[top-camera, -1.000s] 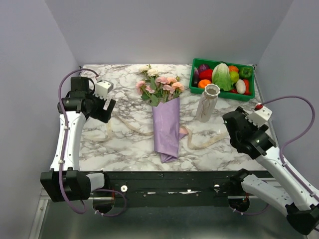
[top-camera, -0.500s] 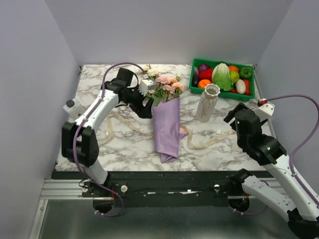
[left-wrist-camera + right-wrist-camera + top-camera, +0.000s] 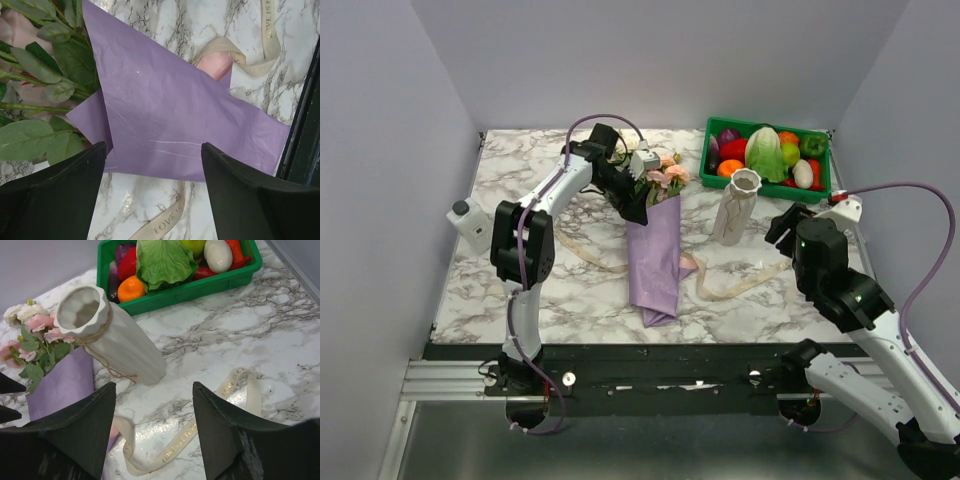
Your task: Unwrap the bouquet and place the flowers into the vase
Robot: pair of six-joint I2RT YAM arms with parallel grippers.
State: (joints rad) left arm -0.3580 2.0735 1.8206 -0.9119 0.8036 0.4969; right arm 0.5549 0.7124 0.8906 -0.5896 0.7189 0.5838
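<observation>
Within the last second the left arm (image 3: 550, 190) has been swung from the left edge of the table (image 3: 520, 290) across to the bouquet (image 3: 655, 250). The left gripper (image 3: 152, 150) is now held just above the upper edge of the lilac paper (image 3: 165, 120), beside the leaves (image 3: 45, 75). Its jaws are seen apart, a little less wide than before, and nothing is caught between them. The right gripper (image 3: 153, 387) has been brought forward slightly and is pointed at the foot of the vase (image 3: 110, 335). Its jaws are also spread, though narrowing, and nothing is held.

The bouquet is laid flat in the middle of the table with its heads toward the far wall, and the flowers (image 3: 660, 175) are enclosed in the cone. The ribbon (image 3: 725, 285) is seen loose on the marble on either side (untied, it seems). The vase is stood just right of the bouquet, in front of the green crate (image 3: 790, 192).

It is judged that the paper is about to be gripped and opened. Nothing has yet been placed in the vase.
</observation>
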